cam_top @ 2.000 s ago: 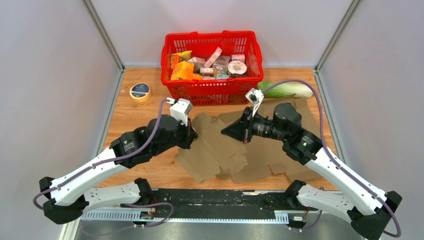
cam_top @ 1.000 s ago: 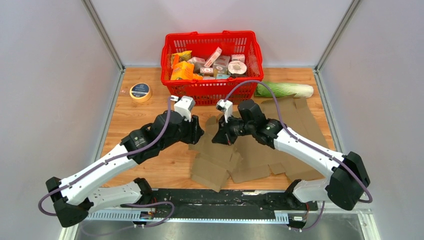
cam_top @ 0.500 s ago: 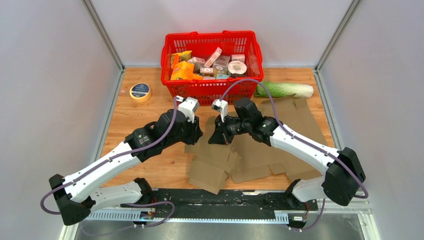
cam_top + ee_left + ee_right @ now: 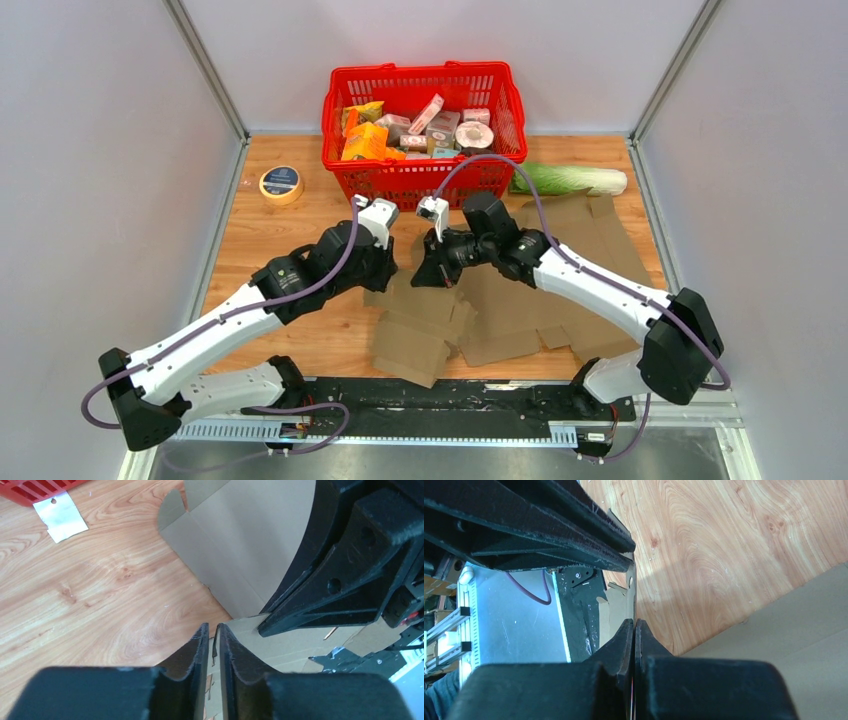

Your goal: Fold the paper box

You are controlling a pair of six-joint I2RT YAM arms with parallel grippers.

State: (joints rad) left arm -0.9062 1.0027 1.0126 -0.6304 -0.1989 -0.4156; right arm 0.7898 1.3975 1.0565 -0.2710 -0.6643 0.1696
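Cardboard box blank (image 4: 500,312) lies mostly flat on the wooden table (image 4: 270,240), in front of the red basket (image 4: 420,68). Its long axis runs from the near middle out to the far right, toward the napa cabbage (image 4: 570,180). Its left end is raised between the arms. The right gripper (image 4: 634,622) has its fingers pressed together on a thin sheet edge there. The left gripper (image 4: 212,629) straddles another edge with a narrow slit showing; whether it pinches, I cannot tell.
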